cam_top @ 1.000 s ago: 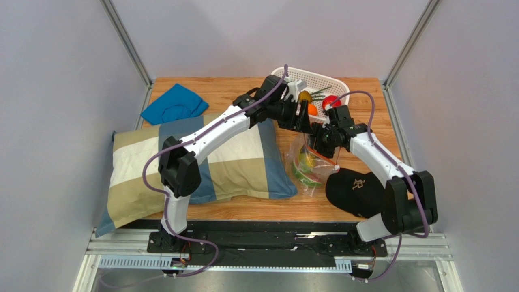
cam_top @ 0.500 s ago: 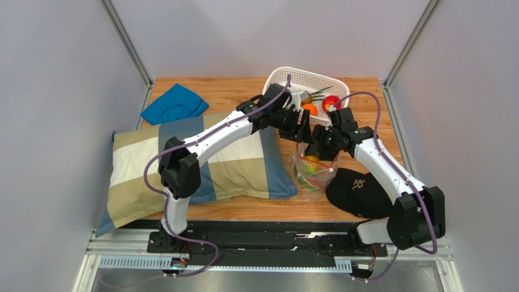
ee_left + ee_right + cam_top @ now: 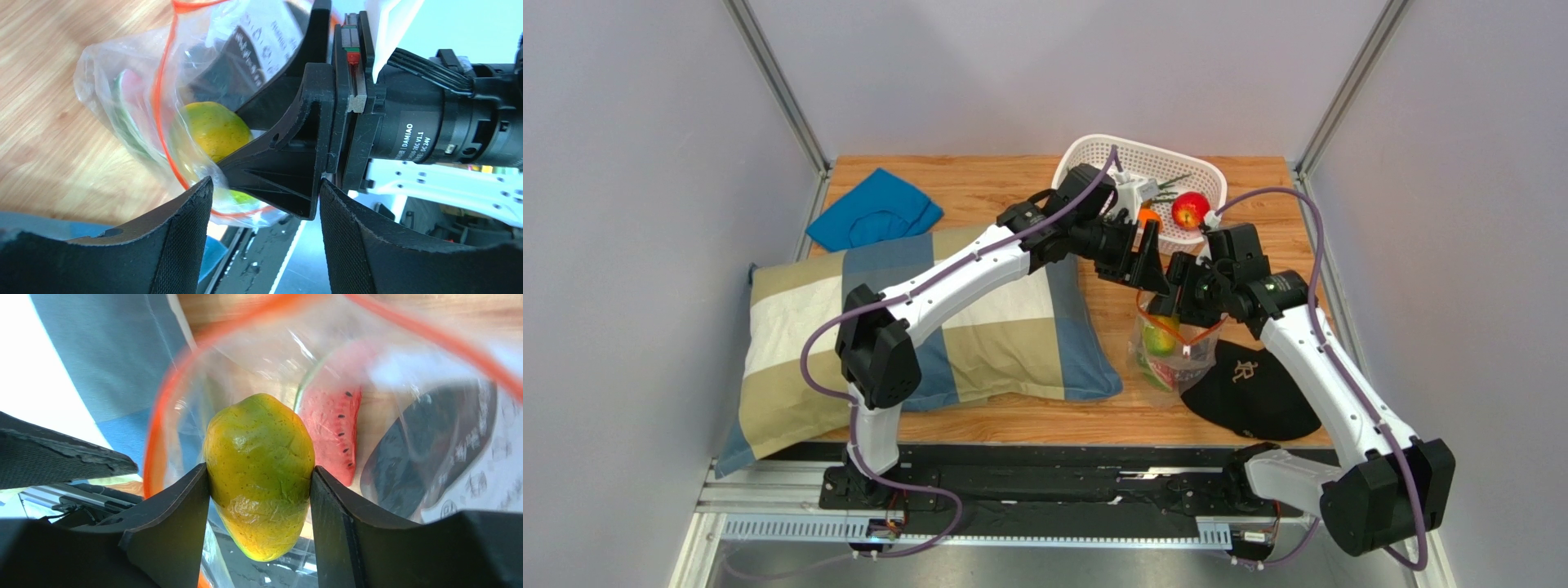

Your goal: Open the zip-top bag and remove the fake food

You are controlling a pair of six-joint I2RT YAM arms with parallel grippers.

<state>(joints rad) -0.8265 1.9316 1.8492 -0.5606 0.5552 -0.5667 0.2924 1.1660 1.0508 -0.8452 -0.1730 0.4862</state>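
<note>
Since a second ago the right arm has swung out toward 3 o'clock, its elbow now low at 5 o'clock, and the zip-top bag (image 3: 1169, 355) has gone with it. The bag no longer sprawls beside the pillow (image 3: 928, 325); it now stands more upright at about 4 o'clock on the surface (image 3: 1014, 423), touching the black cap (image 3: 1257, 390). The left arm has moved only a little; the right arm's swing has uncovered the red apple (image 3: 1190, 210) in the white basket (image 3: 1100, 153) at 1 o'clock.

The right tool (image 3: 261, 478) is clamped on a yellow-green fruit (image 3: 258, 441), one finger on each flank. It holds the fruit in the bag's open mouth, which the orange-red zip strip (image 3: 161, 432) rings. Deeper in the bag lies a watermelon slice (image 3: 331, 425).

The left tool (image 3: 264, 190) stands open just at 11 o'clock of the bag. Its fingers are apart and nothing is pressed between them. The right tool's finger and the bag's rim show beyond the gap.

An orange (image 3: 1149, 217) sits in the basket at 9 o'clock of the apple, partly hidden by the left arm. A blue cloth (image 3: 875, 208) lies at 10 o'clock on the surface.
</note>
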